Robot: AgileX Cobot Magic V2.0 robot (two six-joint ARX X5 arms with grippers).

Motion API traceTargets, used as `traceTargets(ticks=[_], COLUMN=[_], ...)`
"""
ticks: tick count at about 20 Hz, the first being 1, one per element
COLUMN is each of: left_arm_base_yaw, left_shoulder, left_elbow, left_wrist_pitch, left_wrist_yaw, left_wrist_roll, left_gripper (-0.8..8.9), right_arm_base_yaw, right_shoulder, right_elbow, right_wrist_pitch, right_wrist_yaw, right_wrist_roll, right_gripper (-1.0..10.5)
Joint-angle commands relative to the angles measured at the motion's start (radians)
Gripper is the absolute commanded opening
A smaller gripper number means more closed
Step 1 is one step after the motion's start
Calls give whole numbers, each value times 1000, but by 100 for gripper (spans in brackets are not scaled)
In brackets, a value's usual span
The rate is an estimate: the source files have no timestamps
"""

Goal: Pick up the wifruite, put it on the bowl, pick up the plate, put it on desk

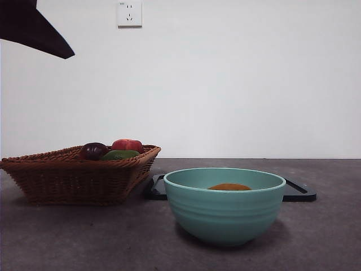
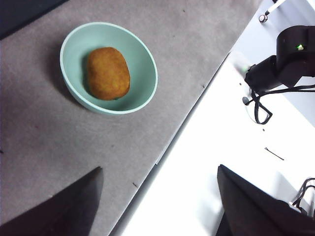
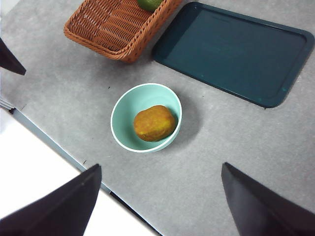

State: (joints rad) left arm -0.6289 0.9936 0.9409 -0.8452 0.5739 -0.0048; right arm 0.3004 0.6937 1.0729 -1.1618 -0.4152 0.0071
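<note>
Basket (image 1: 73, 172) at 9 o'clock holds spare fruit. Wifruite (image 3: 154, 123) sits in bowl (image 3: 145, 118), centre desk (image 3: 221, 162), so step one looks done. Dark plate (image 3: 236, 51) at 1 o'clock, untouched. Left gripper (image 2: 157, 206) and right gripper (image 3: 157, 206): jaws wide apart, empty, high.

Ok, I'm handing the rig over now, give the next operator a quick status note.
Left gripper: open, empty, high above the desk's edge.
Right gripper: open, empty, high over the desk.
Wifruite lies inside the bowl: first step done.
Dark tray lies flat on the desk behind the bowl, beside the basket, untouched.
Left: the plate step. The tray is the only plate-like thing; it already sits on the desk.
</note>
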Motion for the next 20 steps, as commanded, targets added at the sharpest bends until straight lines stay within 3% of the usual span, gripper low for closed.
traceTargets(ticks=[1, 8, 12, 16, 20], left_arm_base_yaw=[-8, -8, -8, -8, -8], left_shoulder=[5, 5, 5, 4, 5], left_elbow=[10, 10, 10, 10, 10], left_wrist_pitch=[7, 7, 8, 6, 8], left_wrist_yaw=[3, 3, 3, 3, 3], left_wrist_roll=[20, 20, 20, 20, 20], left_gripper=[371, 371, 371, 371, 371], right_arm_base_yaw=[5, 5, 5, 16, 90], right_shoulder=[11, 11, 50, 100, 169], right_elbow=[19, 19, -17, -156, -311], right_wrist_pitch=[11, 10, 26, 172, 379], right_wrist_yaw=[0, -1, -3, -6, -3], right_wrist_roll=[7, 16, 84, 179, 259], right_gripper=[389, 389, 389, 389, 388])
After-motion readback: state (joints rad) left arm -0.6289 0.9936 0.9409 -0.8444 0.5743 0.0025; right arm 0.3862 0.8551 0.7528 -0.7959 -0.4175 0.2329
